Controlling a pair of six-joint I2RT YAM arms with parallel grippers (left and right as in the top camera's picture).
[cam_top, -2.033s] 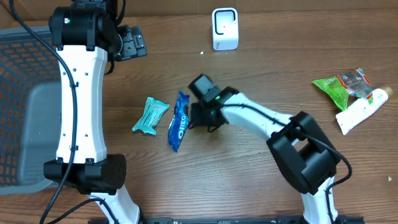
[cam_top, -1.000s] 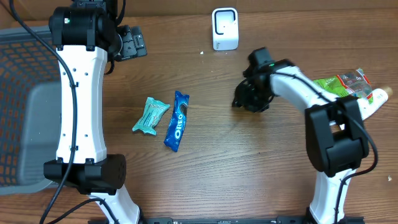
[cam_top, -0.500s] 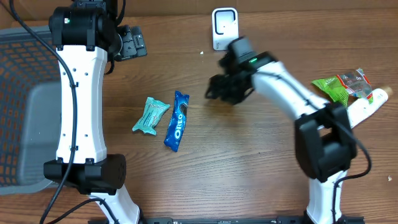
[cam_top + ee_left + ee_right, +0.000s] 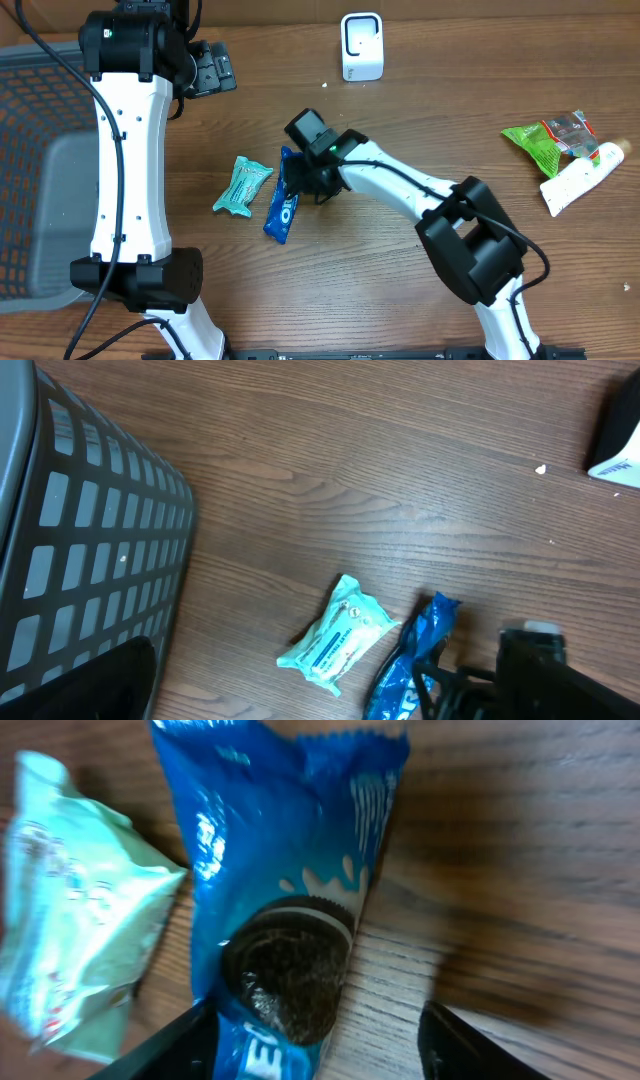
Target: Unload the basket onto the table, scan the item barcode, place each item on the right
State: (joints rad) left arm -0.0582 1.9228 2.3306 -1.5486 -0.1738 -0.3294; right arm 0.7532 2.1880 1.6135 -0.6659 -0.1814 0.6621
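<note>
My right pincer (image 4: 297, 188) hangs low over the Oreo pack (image 4: 290, 870), jaws released and holding nothing. The pack lies flat on the table (image 4: 400, 290) straight beneath me, with its printed cookie between my fingers and its crimped end pointing away from them. One finger (image 4: 185, 1040) stands just beside the pack's edge. The other (image 4: 465, 1040) stands clear of the opposite edge, over bare wood. I cannot tell whether the nearer finger touches the wrapper.

Just to my left, beyond that nearer finger, lies a teal pack (image 4: 242, 185). It is close beside the Oreo pack, and I cannot tell whether the two touch.

The scanner (image 4: 361, 45) stands upright well ahead of me and a little to my right, near the table's far edge. Far off to my right lie a green pouch (image 4: 540, 140) and a white tube (image 4: 580, 180) together.

My left pincer (image 4: 212, 68) is well apart from the right one, ahead and to its left, near the far edge. Its jaws are spread wide with nothing in them. Its camera looks down on both packs and the wall of the basket (image 4: 90, 540), which sits farther left still.
</note>
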